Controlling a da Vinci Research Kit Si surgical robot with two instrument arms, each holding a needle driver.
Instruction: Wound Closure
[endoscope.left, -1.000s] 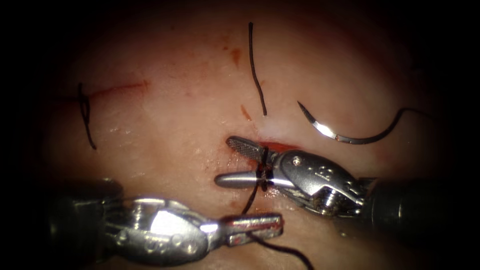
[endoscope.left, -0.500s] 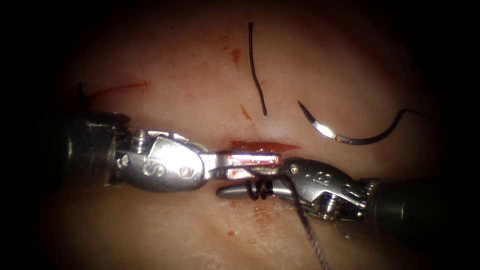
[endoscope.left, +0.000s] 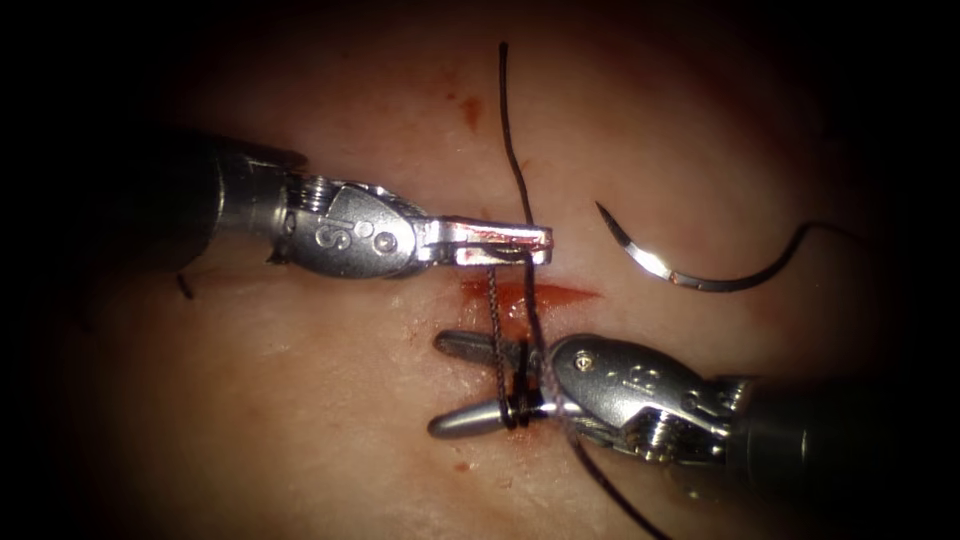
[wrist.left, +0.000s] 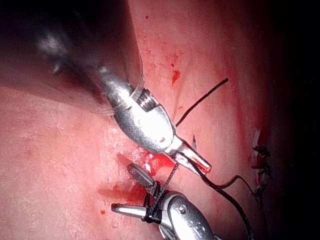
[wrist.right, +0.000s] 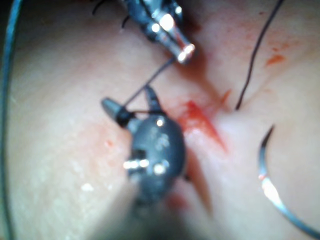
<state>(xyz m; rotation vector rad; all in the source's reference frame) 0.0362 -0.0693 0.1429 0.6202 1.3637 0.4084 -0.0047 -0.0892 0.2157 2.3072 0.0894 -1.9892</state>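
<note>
1. Needle (endoscope.left: 680, 262) lies free on the tissue (endoscope.left: 300, 400), right of the cut (endoscope.left: 530, 294), not in it.
2. Left tool (endoscope.left: 530, 243): jaws closed on the thread (endoscope.left: 494, 310).
3. Right tool (endoscope.left: 455, 385): jaws parted, gripping nothing; thread looped around them.
4. Red fluid (endoscope.left: 470, 110) spots the tissue; left wrist view adds a tied stitch (wrist.left: 261, 165).

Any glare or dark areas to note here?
Endoscope view: edges fall dark; glare on the left tool, shut on the thread, and on the needle, lying free on the tissue right of the cut. Right tool open, holding nothing, thread looped round its jaws. Right wrist view: glare on the needle's body.
</note>
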